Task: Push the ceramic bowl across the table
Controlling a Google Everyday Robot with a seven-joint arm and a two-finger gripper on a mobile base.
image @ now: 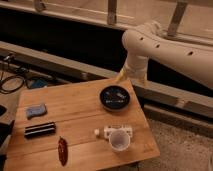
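Hanging off a thick white arm (172, 47) that reaches in from the right, the pincer (131, 78) is high above the tabletop (80, 105), well clear of the ceramic bowl (115, 97). It points downward, and pale yellowish parts show at its lower end. It is open, and it does not touch the bowl's rim — the two only look very near each other.

The ceramic bowl stands upright on the far right part of the tabletop, close to the back edge and to the right one. It is round, shallow and glossy black, with pale glints inside.

Nearer the front, on the same right side, a white mug (119, 141) stands with its mouth up, apart from the bowl. A small white piece (107, 131) lies just beside the mug on its far left side; what it is cannot be made out.

On the left half lie three more things, well apart from the bowl: a blue pad (36, 110) near the left edge, a black oblong block (40, 129) in front of it, and a dark red, elongated item (62, 150) close to the front edge.

Off the tabletop to the left, dark cables (12, 82) loop on the floor.
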